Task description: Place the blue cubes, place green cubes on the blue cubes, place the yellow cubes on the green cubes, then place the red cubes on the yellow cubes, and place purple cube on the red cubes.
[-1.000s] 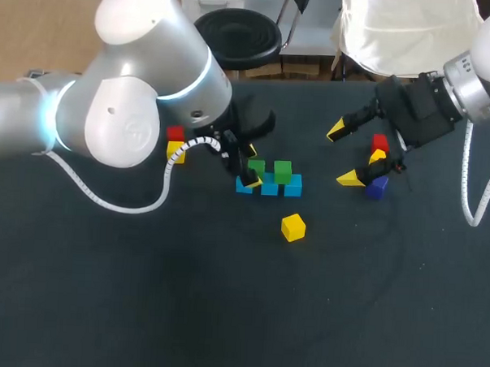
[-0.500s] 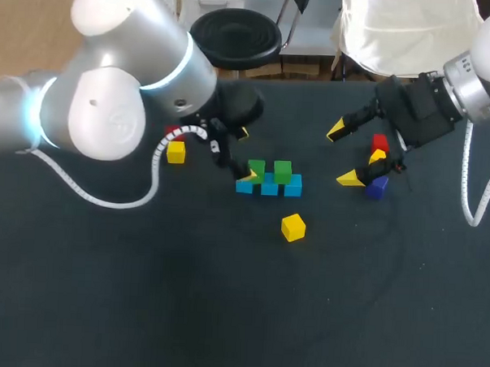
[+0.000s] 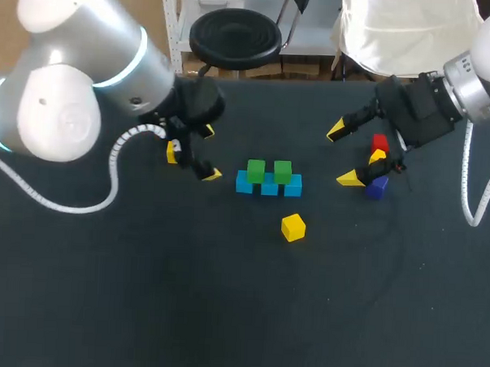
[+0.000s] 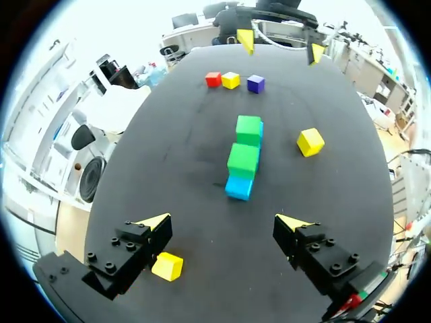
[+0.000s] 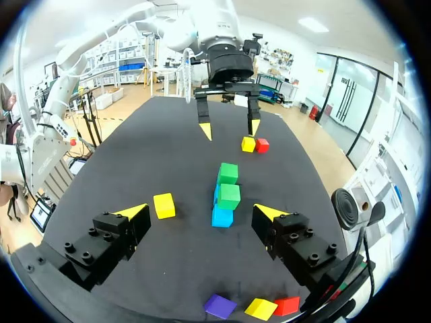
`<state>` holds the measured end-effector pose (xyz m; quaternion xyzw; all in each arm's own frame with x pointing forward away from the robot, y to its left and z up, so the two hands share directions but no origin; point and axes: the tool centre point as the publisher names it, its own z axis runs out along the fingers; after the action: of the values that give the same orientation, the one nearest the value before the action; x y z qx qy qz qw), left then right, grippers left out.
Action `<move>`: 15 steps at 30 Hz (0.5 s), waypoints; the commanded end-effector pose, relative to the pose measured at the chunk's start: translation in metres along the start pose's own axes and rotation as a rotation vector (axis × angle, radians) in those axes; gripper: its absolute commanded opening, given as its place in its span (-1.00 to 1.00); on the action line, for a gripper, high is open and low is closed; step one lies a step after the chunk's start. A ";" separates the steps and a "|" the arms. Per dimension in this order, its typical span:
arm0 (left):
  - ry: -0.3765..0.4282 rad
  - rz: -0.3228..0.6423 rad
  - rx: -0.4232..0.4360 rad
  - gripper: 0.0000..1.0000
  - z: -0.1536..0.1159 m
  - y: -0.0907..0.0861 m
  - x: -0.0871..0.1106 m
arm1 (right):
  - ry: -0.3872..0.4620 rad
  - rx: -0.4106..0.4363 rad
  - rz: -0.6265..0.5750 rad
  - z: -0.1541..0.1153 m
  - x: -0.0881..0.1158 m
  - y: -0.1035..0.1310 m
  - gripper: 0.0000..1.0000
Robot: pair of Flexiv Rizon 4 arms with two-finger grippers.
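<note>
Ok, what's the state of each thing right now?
left gripper: jaws open, empty.
right gripper: jaws open, empty.
blue cubes: in a row, bottom layer.
green cubes: two, stacked on the blue cubes.
lone yellow cube: loose, unstacked.
yellow cube by left gripper: unstacked.
red cube, far yellow cube, purple cube: lined up, unstacked.

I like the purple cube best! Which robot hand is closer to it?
Right. The right gripper sits just beside the purple cube; the left gripper is far off, beyond the green cubes.
</note>
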<state>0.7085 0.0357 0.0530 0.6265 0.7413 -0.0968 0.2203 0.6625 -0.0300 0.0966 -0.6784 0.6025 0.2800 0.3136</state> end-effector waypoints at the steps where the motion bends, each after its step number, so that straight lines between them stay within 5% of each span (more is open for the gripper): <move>1: 0.004 0.014 0.013 1.00 -0.005 0.004 0.015 | -0.002 0.000 -0.001 0.000 0.000 0.000 1.00; 15: 0.021 0.020 0.001 1.00 -0.031 0.019 0.036 | -0.002 0.000 -0.001 0.000 0.000 0.000 1.00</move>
<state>0.7200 0.0795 0.0612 0.6328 0.7397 -0.0871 0.2118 0.6625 -0.0300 0.0965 -0.6784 0.6025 0.2800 0.3136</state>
